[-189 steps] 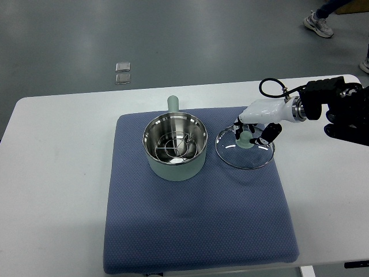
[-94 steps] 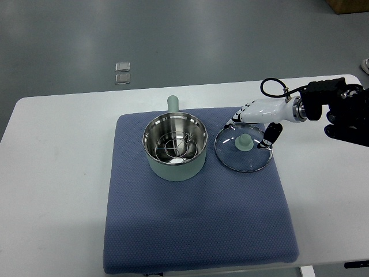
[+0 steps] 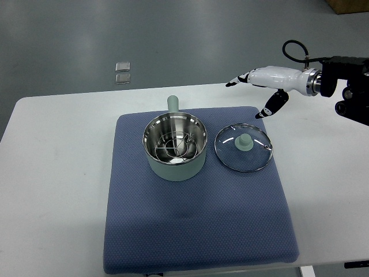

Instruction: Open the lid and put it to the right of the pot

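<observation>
On the blue mat [image 3: 196, 231] that covers most of the white table [image 3: 57, 184], the pot [image 3: 174, 146] sits uncovered, its pale green body and steel inside in plain view, with a wire rack of some kind resting inside it (the detail is too fine to say more). Its stubby green handle [image 3: 173, 104] points away from the pot toward the far edge of the table. Just to the right of the pot, close beside it but apart, the glass lid [image 3: 244, 149] lies flat on the mat, steel rim down and its green knob [image 3: 244, 142] facing up.

Beyond the lid and further right of the pot, the right hand [image 3: 260, 86] hangs clear of the lid, its white palm and dark-tipped fingers [image 3: 232, 83] spread wide with nothing between them. The thumb [image 3: 270, 107] points down toward the mat's far right corner. The arm behind it, black at the wrist, runs off the picture's right edge.

On the grey floor past the table, up and left of the pot, lie two small clear packets [image 3: 122, 73].
</observation>
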Controlling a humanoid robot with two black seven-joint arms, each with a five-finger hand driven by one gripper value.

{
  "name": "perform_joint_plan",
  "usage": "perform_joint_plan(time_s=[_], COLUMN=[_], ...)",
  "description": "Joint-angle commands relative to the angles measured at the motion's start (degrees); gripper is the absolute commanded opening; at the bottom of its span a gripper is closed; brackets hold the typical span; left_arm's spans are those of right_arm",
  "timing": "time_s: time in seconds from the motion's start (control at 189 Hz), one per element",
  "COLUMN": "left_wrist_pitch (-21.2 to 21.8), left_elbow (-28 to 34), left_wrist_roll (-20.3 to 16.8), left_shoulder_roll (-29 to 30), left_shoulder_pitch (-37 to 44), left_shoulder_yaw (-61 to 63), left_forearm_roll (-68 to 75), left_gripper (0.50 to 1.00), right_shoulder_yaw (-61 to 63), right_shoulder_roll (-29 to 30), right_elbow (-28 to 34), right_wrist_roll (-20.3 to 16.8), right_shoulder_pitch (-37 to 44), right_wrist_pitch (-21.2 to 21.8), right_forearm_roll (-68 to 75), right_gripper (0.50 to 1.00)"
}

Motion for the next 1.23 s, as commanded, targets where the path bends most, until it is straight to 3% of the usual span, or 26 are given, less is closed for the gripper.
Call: perform_joint_plan(time_s=[0.0,0.122,0.175,0.191,0.297,0.323,0.562,0.721,1.224], left_wrist_pitch=[0.00,0.00,0.00,0.00,0.00,0.00,0.00,0.00,0.00], left_elbow=[0.00,0.00,0.00,0.00,0.00,0.00,0.00,0.00,0.00], left_wrist_roll=[0.01,0.01,0.01,0.01,0.01,0.01,0.01,0.01,0.01], left_shoulder_roll=[0.00,0.00,0.00,0.00,0.00,0.00,0.00,0.00,0.00], left_shoulder_pitch=[0.01,0.01,0.01,0.01,0.01,0.01,0.01,0.01,0.01], left_shoulder_yaw=[-0.01,-0.01,-0.01,0.08,-0.01,0.08,-0.01,-0.01,-0.01], left_forearm_roll=[0.00,0.00,0.00,0.00,0.00,0.00,0.00,0.00,0.00], left_gripper=[1.000,1.000,1.000,1.000,1.000,1.000,1.000,1.000,1.000], right_shoulder_yaw=[12.72,29.14,29.15,36.70,42.34,49.09,65.28,74.06,82.94], right_shoulder_roll=[0.35,3.68,3.69,6.32,7.82,10.01,17.40,21.88,29.09], right_elbow=[-1.57,-3.06,-3.06,-3.59,-3.68,-3.68,-3.68,-3.68,-3.68], right_wrist_roll=[-0.39,-3.11,-3.11,-4.78,-5.84,-7.59,-13.39,-16.12,-15.86], right_shoulder_pitch=[-7.62,-17.45,-17.46,-21.06,-23.61,-26.95,-33.55,-36.71,-41.02], right_wrist_pitch=[0.27,0.27,0.27,0.18,0.18,0.18,0.36,3.52,3.96], right_forearm_roll=[4.58,10.73,10.73,13.01,14.43,16.53,22.51,24.18,24.97], right_gripper=[0.901,0.901,0.901,0.901,0.901,0.901,0.901,0.901,0.930])
